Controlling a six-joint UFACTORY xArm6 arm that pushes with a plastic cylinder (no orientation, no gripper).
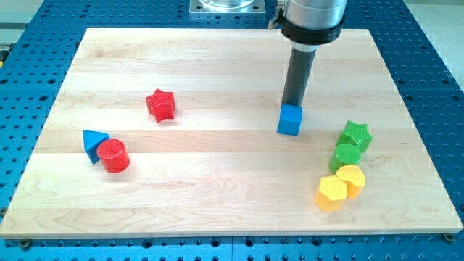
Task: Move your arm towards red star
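Note:
The red star (160, 105) lies on the wooden board (217, 188) left of centre, towards the view's top. My tip (293, 106) stands right of centre, just behind the blue cube (289, 120), touching or nearly touching its top edge. The star is far to the tip's left, at about the same height in the view.
A blue triangle (93, 143) and a red cylinder (113, 155) sit together at the view's left. At the right are a green star (355, 135), a green cylinder (345, 156), a yellow heart (351, 179) and a yellow hexagon (330, 193).

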